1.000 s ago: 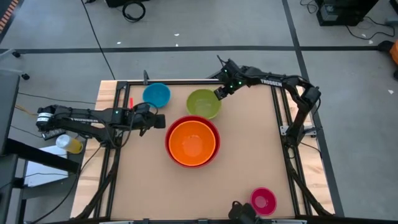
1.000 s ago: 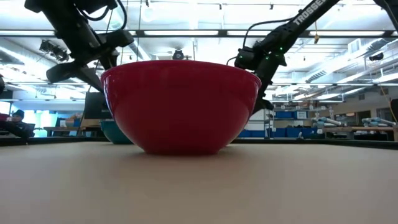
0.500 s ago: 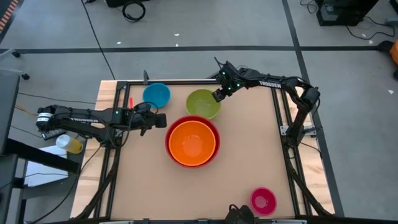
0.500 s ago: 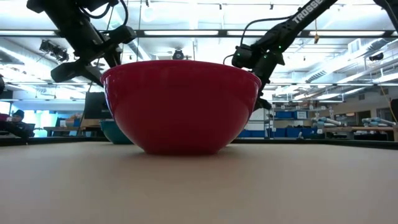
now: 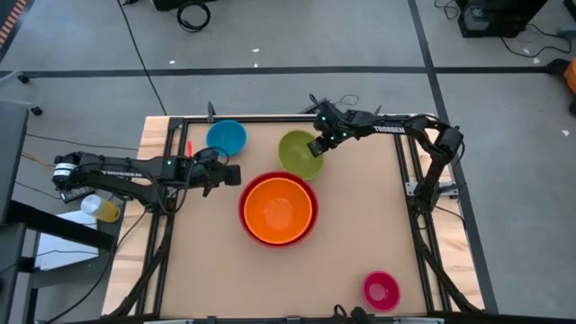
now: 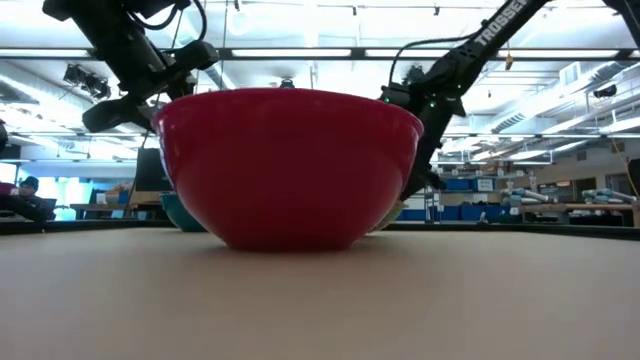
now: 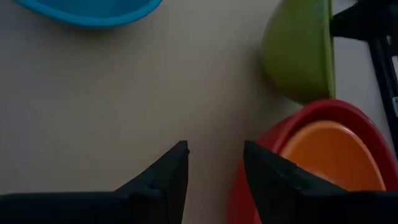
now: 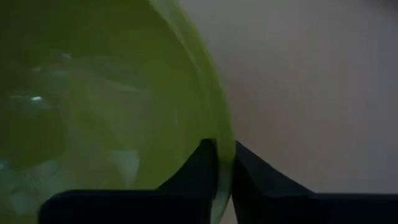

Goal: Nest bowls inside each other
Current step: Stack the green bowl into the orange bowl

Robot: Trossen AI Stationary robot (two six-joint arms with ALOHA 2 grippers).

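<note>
The orange bowl (image 5: 277,207) sits nested in the red bowl (image 5: 243,200) at mid-table. Just behind them the lime green bowl (image 5: 297,153) stands tilted, its opening turned toward the table's right, with my right gripper (image 5: 317,147) shut on its rim. The blue bowl (image 5: 226,138) rests on its base at the far left. The pink bowl (image 5: 381,291) stands near the front right edge. My left gripper (image 5: 230,174) hovers open to the left of the red bowl, with nothing between its fingers (image 7: 180,168). My right gripper pinches the green bowl's rim (image 8: 222,146) on the bowl's right side, one finger inside the bowl and one outside. The fingers slant down from the far right. The bowl is tipped in the hold; whether its base is clear of the table I cannot tell.
The table's metal frame (image 5: 403,171) runs along the far, left and right edges. Bare tabletop lies to the right of the red bowl and along the front. In the low view the red bowl (image 6: 288,165) hides most of what stands behind it.
My right gripper has moved down and toward the near edge onto the green bowl's rim and shut on it. The green bowl has tipped from level, its opening now turned to the right. The red bowl with the orange one has slid slightly toward the near edge.
</note>
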